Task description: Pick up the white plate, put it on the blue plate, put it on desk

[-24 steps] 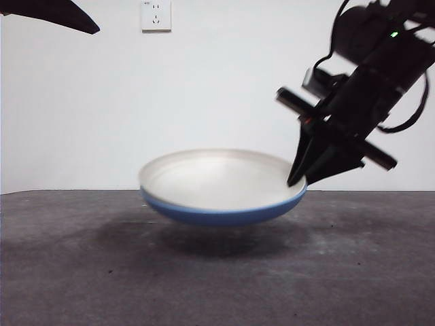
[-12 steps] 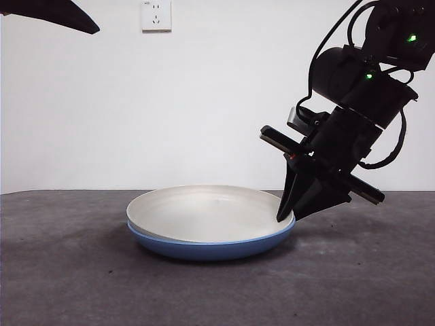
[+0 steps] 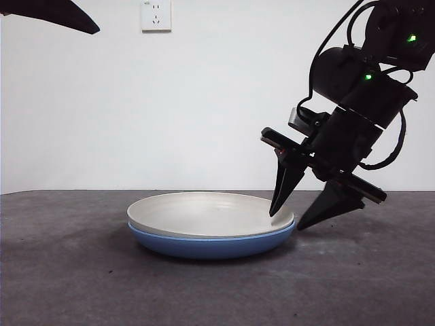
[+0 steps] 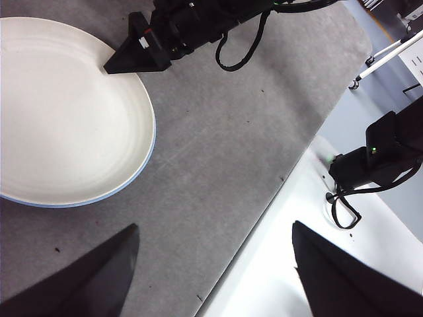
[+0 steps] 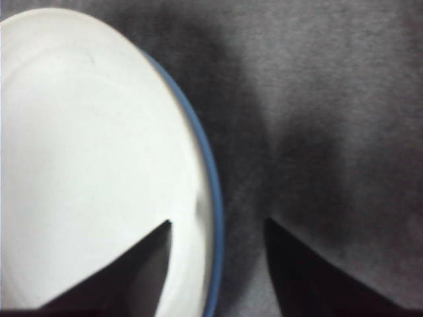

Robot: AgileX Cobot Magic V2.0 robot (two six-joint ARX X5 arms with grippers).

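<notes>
No readable text, label, brand or number shows on anything in these views.

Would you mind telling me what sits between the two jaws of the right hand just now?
The stacked rims of the white plate and blue plate; the right hand straddles them open, clearest in the right wrist view.

The white plate point(image 3: 204, 212) hid nearly all of the blue plate point(image 3: 211, 244) beneath it. In the right wrist view both plates ran off the frame, and only a thin blurred blue edge showed. In the left wrist view the white plate was also cut off, and the blue showed as a sliver.
</notes>
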